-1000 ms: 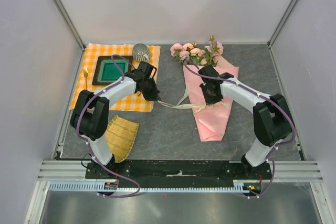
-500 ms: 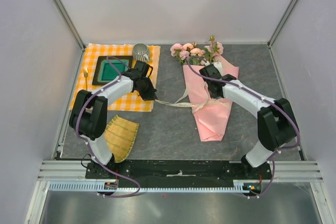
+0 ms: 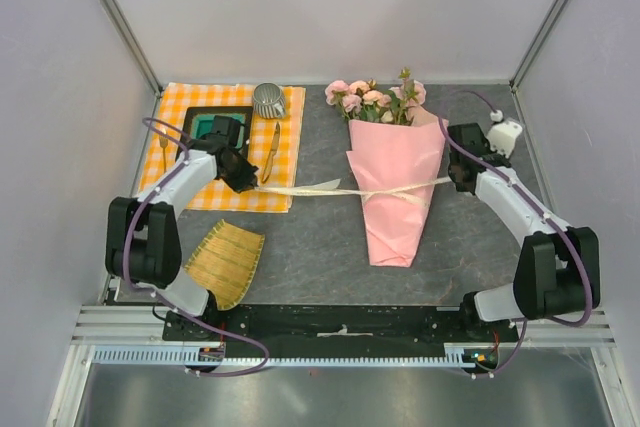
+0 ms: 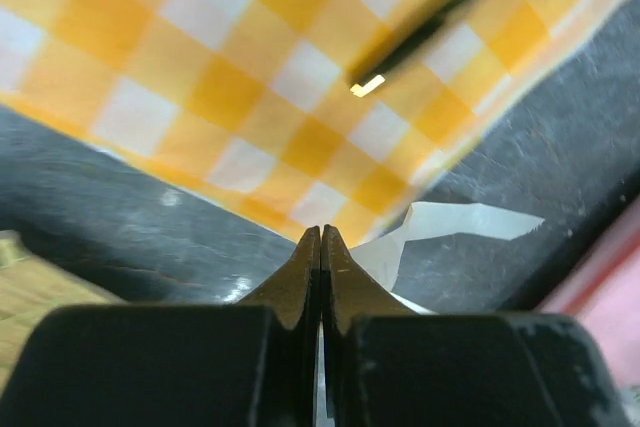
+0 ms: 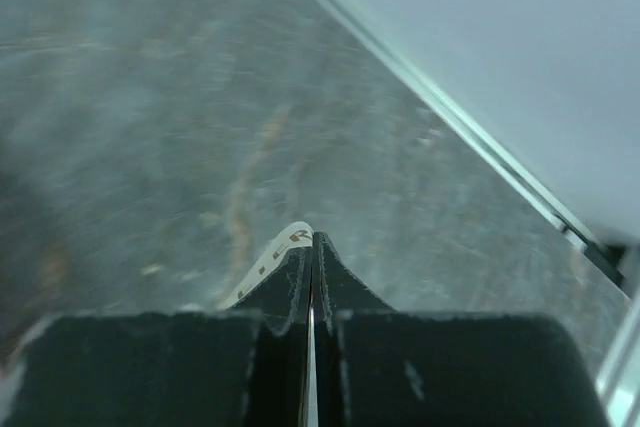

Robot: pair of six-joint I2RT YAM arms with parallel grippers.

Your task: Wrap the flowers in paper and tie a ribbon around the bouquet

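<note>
1. Bouquet (image 3: 393, 202): it lay at centre right of the top view on your dark desk (image 3: 320, 247). Its narrow end pointed toward the bottom of the frame.
2. Flowers (image 3: 372, 99): pale pink heads and green leaves stuck out of the cone's wide mouth at upper centre.
3. Paper (image 3: 395, 152): a plain pink sheet, rolled into a cone around the stems.
4. Ribbon (image 3: 310, 187): a cream band that ran in a near-straight line from left to right across the middle of the cone. It was stretched between your two tools, and the paper looked pinched in where the band crossed it.
5. Left tool (image 3: 250, 179): it sat at centre left, over the lower right edge of the orange-checked cloth (image 3: 190, 172). Its fingers were pressed together on the ribbon's left end, and its wrist view showed the band coming out just right of the tips.
6. Right tool (image 3: 455, 179): it sat at centre right, just beside the cone's right edge. Its fingers were clamped tight on the ribbon's right end, and its wrist view showed a cream tip poking out beside them.
7. On the cloth, upper left: a green tray (image 3: 197, 127) partly under your left arm, a metal cup (image 3: 268, 100) at the far edge, and a gold knife (image 3: 272, 147).
8. Bamboo mat (image 3: 225, 262): lower left, on the desk below the cloth.
</note>
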